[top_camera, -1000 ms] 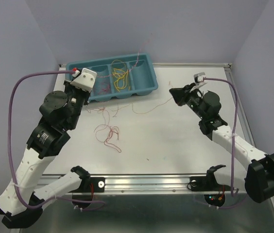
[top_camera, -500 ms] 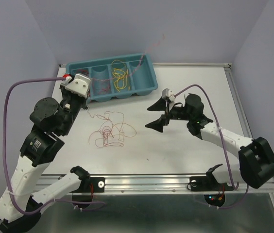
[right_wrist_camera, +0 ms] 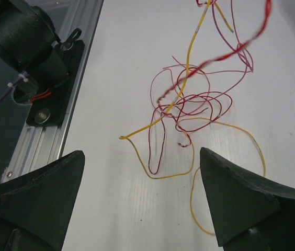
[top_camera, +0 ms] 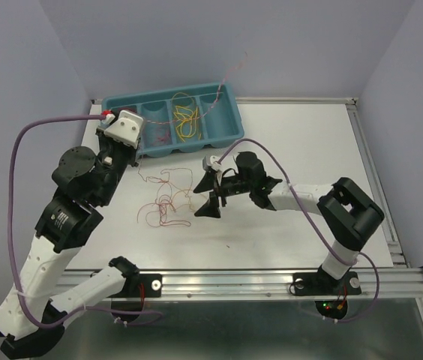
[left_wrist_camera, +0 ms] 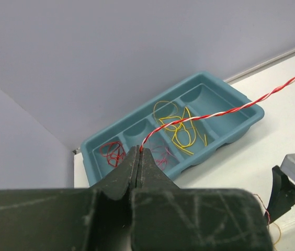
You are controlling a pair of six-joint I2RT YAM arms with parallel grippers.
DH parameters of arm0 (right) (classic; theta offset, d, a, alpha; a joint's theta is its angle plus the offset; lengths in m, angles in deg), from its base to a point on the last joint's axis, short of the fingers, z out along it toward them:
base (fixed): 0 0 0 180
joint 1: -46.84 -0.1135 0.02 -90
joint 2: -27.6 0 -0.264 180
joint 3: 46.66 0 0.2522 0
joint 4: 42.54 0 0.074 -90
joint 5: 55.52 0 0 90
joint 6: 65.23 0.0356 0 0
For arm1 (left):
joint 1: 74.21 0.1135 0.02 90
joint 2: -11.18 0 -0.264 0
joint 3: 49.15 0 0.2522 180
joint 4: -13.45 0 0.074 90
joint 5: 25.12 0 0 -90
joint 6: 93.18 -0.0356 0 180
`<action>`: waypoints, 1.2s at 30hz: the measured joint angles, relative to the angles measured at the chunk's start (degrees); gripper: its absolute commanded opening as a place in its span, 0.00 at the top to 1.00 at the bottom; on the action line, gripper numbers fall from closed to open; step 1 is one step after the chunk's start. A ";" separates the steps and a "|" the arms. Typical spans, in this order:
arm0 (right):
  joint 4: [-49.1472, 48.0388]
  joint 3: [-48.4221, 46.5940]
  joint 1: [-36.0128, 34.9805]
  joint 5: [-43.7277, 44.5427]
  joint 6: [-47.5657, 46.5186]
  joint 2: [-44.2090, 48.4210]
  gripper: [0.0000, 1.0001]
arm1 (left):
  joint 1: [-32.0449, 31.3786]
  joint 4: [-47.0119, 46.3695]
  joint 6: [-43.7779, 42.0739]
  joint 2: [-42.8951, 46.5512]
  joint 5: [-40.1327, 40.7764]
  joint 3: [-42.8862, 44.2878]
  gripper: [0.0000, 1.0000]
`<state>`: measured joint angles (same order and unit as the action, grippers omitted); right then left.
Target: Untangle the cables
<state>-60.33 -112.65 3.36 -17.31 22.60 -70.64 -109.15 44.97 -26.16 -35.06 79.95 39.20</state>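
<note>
The cables are hair-thin wires that look almost weightless but quite springy. They will probably bend wherever they are pushed, slip out of a loose pinch, and drag their neighbours along when one is pulled. The safest hold is likely a free end or a single outlying loop, well away from the knot of crossings. Most of them lie as a red and yellow tangle on the table, left of its centre, between the teal tray at the far-left corner and the near edge. More yellow loops and a few red curls sit in the middle compartments of the tray. The left gripper hangs above the table just in front of the tray's left end. It is clenched on the end of a twisted red-and-white strand, which runs out from its fingertips to the right, off the table, and passes in front of the tray in the left wrist view. The right gripper is spread wide and holds nothing, hovering just to the right of the tangle with its fingers pointing at it. In its wrist view a sharp yellow bend lies between the two fingertips, and the densest red crossings are just beyond them. The twisted strand crosses the upper part of that view out of focus, so how close it comes to the jaws cannot be told.
</note>
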 measured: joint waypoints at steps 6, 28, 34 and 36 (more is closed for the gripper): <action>-0.02 -3.30 -1.90 1.25 0.70 -5.09 0.11 | 0.00 -0.76 -0.02 1.14 2.93 0.00 1.00; 0.46 -4.02 -3.34 15.52 5.57 -5.33 1.00 | 0.00 -8.85 -5.05 4.83 21.40 -3.76 1.00; 4.31 7.41 8.70 37.75 15.65 17.20 0.99 | 0.00 -13.22 -9.75 4.11 29.22 -6.56 1.00; 5.57 11.04 14.71 46.77 18.71 26.14 1.00 | 0.00 -15.13 -11.28 3.85 31.41 -7.45 1.00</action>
<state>-54.75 -101.61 18.07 29.47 41.31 -44.50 -109.15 29.85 -37.44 -31.21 111.36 31.75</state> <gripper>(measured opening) 0.017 0.018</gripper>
